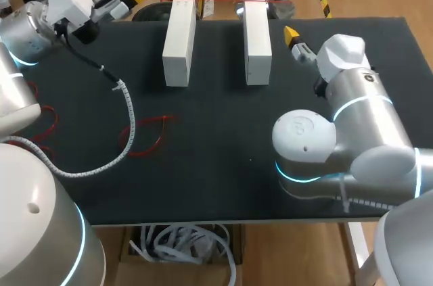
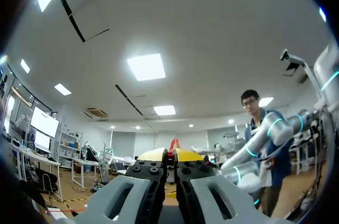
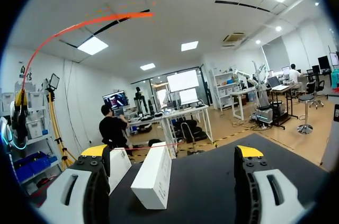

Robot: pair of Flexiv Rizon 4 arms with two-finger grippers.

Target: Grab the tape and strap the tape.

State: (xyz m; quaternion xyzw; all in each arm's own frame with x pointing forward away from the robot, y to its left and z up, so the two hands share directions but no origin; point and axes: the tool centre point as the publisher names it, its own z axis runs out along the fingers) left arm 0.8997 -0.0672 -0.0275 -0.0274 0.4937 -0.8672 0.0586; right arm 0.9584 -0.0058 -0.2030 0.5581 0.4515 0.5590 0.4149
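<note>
Across the far ends of the blocks: the red tape (image 1: 216, 1) runs as a thin strand crosswise over the left white block (image 1: 179, 39) and the right white block (image 1: 257, 36); more of it arcs away beyond the table's far edge
Block layout: both blocks lie side by side but apart on the black table (image 1: 223, 164), long axes pointing away from the robot
Left gripper (image 2: 170, 156): fingers pressed together with a red sliver showing between the yellow tips, judged to be the tape; it sits past the table's far left corner, to the left of the left white block
Right gripper (image 3: 172, 152): fingers spread wide with nothing between them; it sits just beside the right white block on its right side, pointing toward the far edge
Key relation: the tape span lies ahead of the right gripper and to its left, long axis at right angles to the blocks; the right arm is nearer the span's right part, while the left arm has the other side
Step in hand (judgement): one grasp is made, the second is not yet made
Next move (judgement): set the open fingers astride the strand so both pads meet it from two sides
Risk (judgement): the thin strand may slip past the pads, and a pull may drag a block
</note>
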